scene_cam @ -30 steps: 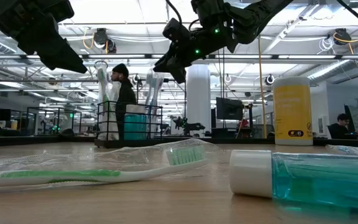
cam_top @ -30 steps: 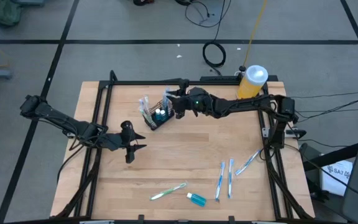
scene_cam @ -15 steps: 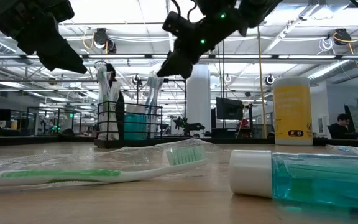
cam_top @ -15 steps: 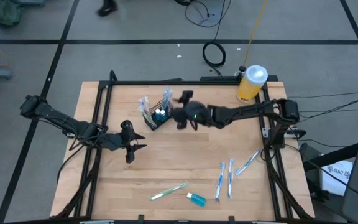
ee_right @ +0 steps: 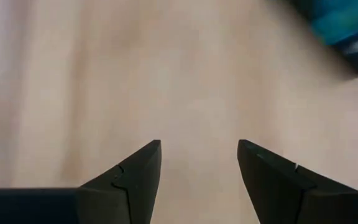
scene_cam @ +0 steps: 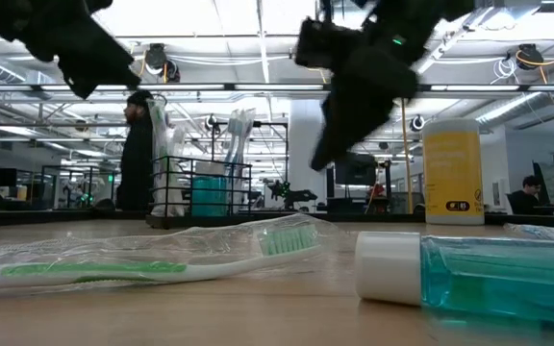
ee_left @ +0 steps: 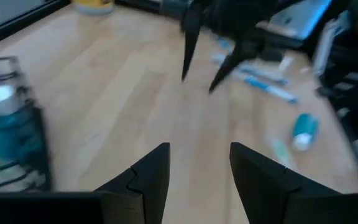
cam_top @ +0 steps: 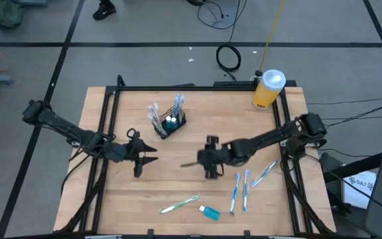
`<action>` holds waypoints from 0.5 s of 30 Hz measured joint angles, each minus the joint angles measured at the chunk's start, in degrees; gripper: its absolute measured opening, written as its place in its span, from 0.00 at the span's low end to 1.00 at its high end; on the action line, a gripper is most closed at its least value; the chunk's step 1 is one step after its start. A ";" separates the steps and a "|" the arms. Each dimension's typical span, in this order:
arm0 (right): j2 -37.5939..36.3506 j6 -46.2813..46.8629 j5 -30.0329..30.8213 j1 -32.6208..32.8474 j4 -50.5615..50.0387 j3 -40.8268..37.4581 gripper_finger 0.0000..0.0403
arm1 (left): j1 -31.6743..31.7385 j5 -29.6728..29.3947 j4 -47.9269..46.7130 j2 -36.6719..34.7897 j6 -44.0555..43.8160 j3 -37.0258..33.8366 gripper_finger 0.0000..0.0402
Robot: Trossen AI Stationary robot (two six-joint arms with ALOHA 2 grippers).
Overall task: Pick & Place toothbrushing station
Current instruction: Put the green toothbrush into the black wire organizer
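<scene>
The toothbrushing station (cam_top: 169,120), a small black wire caddy holding wrapped toothbrushes and a teal item, stands on its base at the table's far left-centre; it also shows in the low view as the caddy (scene_cam: 200,192) and in the left wrist view as the caddy (ee_left: 11,146). My right gripper (cam_top: 199,168) hovers open over bare wood at mid-table, nearer than the caddy and to its right, its fingers (ee_left: 186,59) slanting down. My left gripper (cam_top: 148,154) waits open above the table's left part, also shown in its own wrist view (ee_left: 199,155).
A yellow bottle with a white cap (cam_top: 268,88) stands at the far right corner. Wrapped blue toothbrushes (cam_top: 241,189) lie near right. A green toothbrush (cam_top: 180,204) and a small blue bottle (cam_top: 209,212) lie by the near edge. A black frame (cam_top: 111,99) borders the table.
My right gripper has swung away from the caddy toward the table's near edge, sunk lower and rolled, ending over bare wood at mid-table. The caddy has stayed where it was.
</scene>
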 joint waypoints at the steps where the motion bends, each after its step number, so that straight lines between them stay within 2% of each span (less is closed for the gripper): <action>1: 0.18 0.40 -1.46 0.90 0.37 -0.93 0.51 | -0.58 0.01 1.84 0.60 0.02 0.00 0.44; 5: 0.00 -1.19 -1.82 3.80 3.78 -3.47 0.50 | -3.75 0.05 11.41 5.05 0.07 0.00 0.44; 10: 0.14 -3.11 -1.82 4.49 3.43 -5.05 0.49 | -6.94 1.36 24.92 15.22 -0.01 1.45 0.44; 12: -0.37 -3.11 -1.86 4.17 3.81 -5.05 0.49 | -7.40 3.26 24.02 19.61 -1.28 5.22 0.44; 15: -0.71 -3.05 -2.03 3.62 3.81 -5.03 0.49 | -7.51 5.39 13.21 25.70 -2.88 14.90 0.44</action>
